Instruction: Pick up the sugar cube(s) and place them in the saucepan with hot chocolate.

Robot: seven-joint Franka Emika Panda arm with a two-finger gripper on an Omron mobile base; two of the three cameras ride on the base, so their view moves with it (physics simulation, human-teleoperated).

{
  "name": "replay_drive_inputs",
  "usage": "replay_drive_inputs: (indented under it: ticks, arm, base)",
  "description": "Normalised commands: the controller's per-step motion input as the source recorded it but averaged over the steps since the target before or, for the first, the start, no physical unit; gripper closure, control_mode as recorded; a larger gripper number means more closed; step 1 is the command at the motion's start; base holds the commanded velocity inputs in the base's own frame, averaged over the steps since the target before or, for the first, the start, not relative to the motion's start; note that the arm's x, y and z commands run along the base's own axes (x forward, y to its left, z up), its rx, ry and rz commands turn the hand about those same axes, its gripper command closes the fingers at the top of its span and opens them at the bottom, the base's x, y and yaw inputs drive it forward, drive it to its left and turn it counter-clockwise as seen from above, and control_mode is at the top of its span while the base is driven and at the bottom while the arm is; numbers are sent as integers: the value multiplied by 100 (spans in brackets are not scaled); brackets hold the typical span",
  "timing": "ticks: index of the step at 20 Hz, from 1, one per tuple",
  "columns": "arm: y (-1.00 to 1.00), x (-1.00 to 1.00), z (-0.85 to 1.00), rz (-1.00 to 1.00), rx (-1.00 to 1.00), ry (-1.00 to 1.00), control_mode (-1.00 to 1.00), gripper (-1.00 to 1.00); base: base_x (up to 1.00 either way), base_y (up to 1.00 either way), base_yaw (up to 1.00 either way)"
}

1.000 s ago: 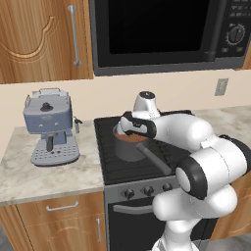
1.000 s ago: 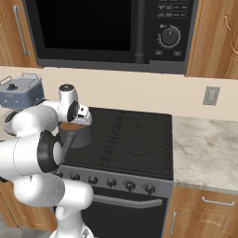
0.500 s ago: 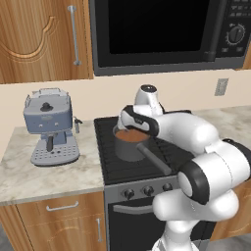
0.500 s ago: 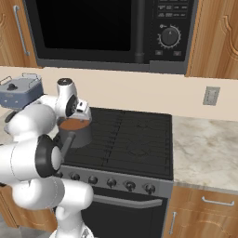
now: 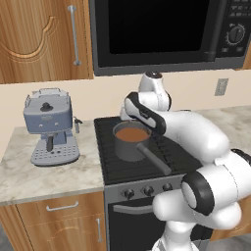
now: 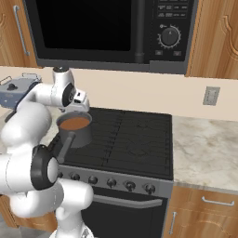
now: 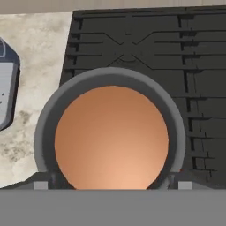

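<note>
The saucepan [image 5: 128, 148] stands on the front left burner, dark grey, full of brown hot chocolate, its long handle [image 5: 156, 159] pointing toward me. My gripper [image 5: 126, 115] hangs just above the pan's far rim, open with nothing between its fingers. From the right side the gripper [image 6: 82, 108] sits over the saucepan [image 6: 76, 137]. In the hand view I look straight down into the saucepan [image 7: 44, 128], with the fingertips [image 7: 42, 185] wide apart at either side of its near rim. The sugar cubes are out of view.
A blue-grey espresso machine [image 5: 49, 127] [image 6: 14, 90] stands on the stone counter [image 5: 59, 171] left of the black stove [image 6: 135, 135]. A black microwave [image 5: 162, 29] hangs above the stove. Wooden cabinets flank it, and more counter [image 6: 204, 148] lies to the right.
The jaws have spread from part-way to wide open, and the hand has lifted a little above the saucepan. The pan has stayed in place.
</note>
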Motion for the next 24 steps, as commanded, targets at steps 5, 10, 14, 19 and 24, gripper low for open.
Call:
replay_drive_inputs:
  ticks: [5, 10, 14, 19, 24]
  arm:
    - [0, -48, 17, 0, 0, -15, -100, -100]
    - [-1, -27, 15, 0, 1, -21, -100, -100]
    - [-6, -13, 1, 0, 1, -17, -100, -100]
    - [-1, -22, 0, 0, 1, -14, -100, -100]
    - [0, -47, 0, 0, 2, -20, -100, -100]
  base:
    - [0, 0, 0]
    - [0, 0, 0]
    - [0, 0, 0]
    - [0, 0, 0]
    - [0, 0, 0]
